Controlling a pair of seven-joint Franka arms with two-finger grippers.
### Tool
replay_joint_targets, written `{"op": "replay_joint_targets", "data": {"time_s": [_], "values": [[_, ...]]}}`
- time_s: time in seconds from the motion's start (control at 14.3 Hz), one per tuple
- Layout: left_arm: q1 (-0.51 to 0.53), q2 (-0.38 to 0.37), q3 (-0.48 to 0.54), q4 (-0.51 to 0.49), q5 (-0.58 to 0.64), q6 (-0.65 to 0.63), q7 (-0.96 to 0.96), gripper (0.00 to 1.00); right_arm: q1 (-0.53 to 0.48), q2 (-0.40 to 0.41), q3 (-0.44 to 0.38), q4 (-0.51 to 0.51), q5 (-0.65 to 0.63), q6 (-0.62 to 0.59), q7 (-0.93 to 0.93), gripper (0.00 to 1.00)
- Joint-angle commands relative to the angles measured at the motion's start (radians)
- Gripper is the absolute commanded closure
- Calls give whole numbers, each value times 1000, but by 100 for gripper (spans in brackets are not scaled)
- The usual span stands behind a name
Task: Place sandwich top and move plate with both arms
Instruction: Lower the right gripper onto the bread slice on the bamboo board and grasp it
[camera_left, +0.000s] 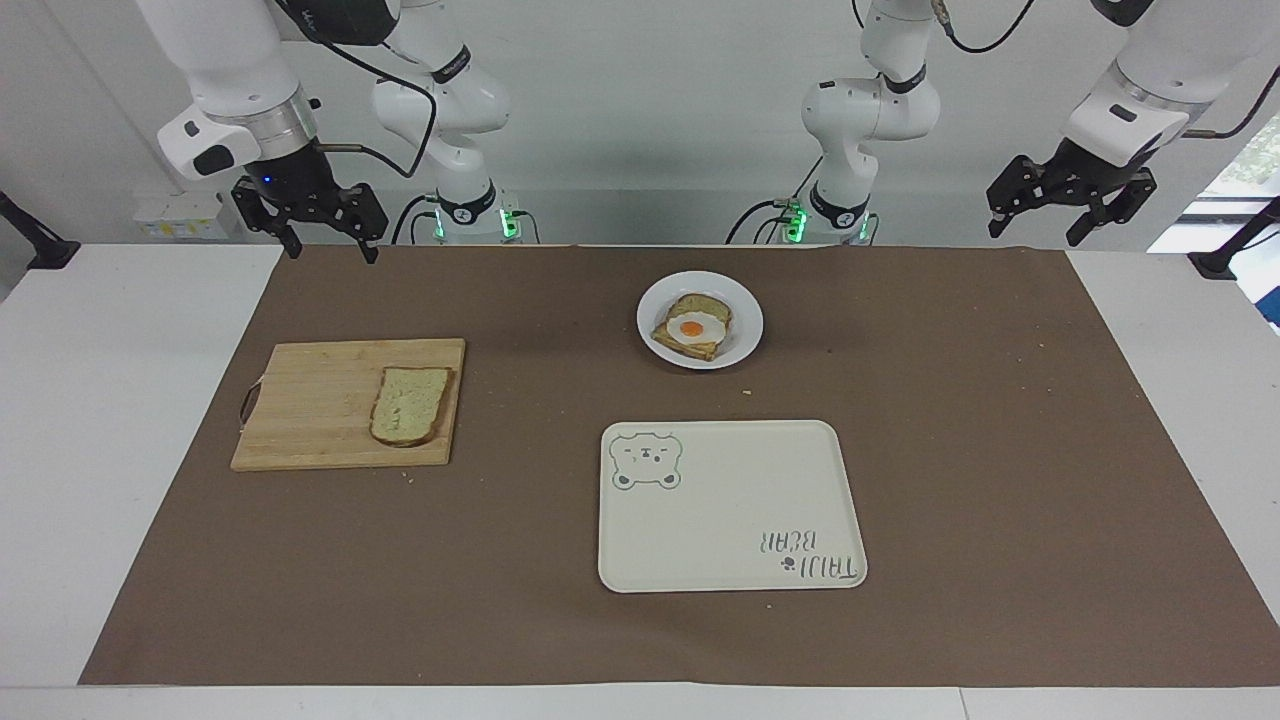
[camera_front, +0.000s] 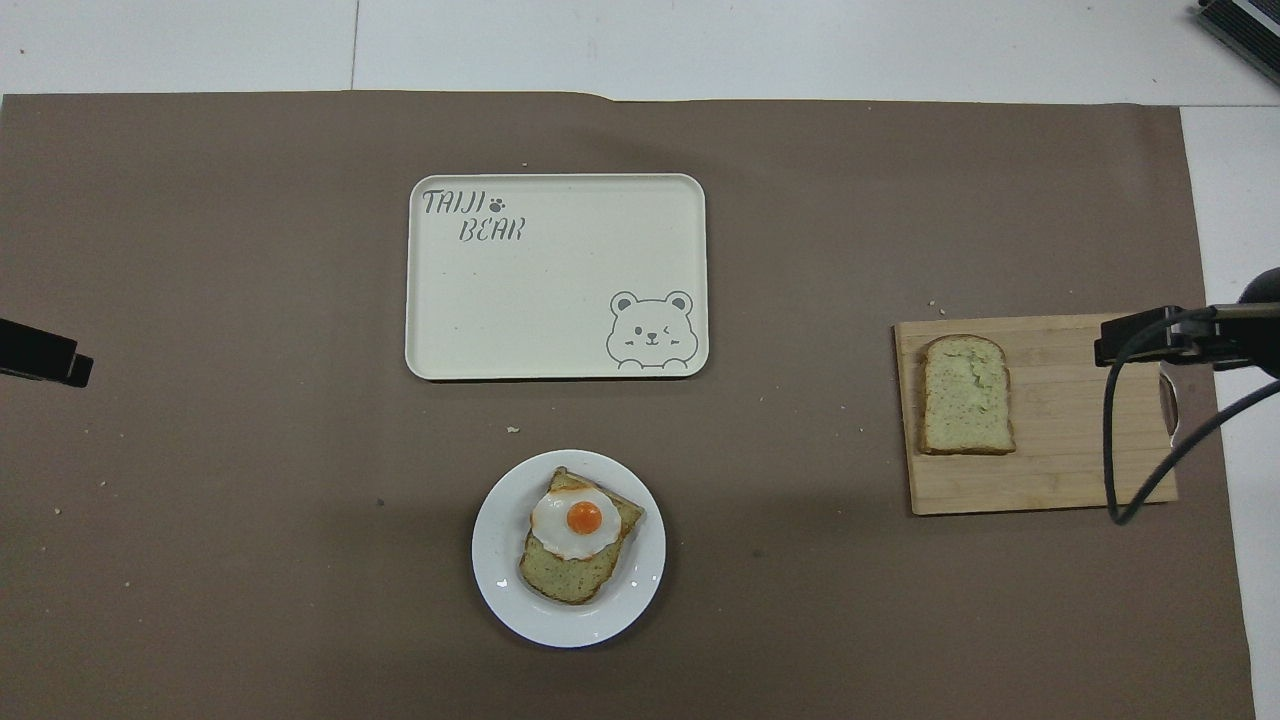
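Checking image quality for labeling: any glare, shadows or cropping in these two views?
Facing view: even light, soft shadow beside the cutting board, small glint on the plate rim. Overhead view: sheen on the plate rim, tray print sharp, a cable crosses the board's edge, and neither gripper is fully in frame.
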Motion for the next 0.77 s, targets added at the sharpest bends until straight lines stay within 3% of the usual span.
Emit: {"op": "replay_joint_targets", "data": {"time_s": [0.0, 0.7], "values": [[15, -2, -8, 12, -7, -20, 10, 0, -32, -1, 3, -151, 24, 152, -33, 0], [15, -2, -8, 12, -7, -20, 10, 0, -107, 101, 3, -400, 75, 445, -128, 0]]}}
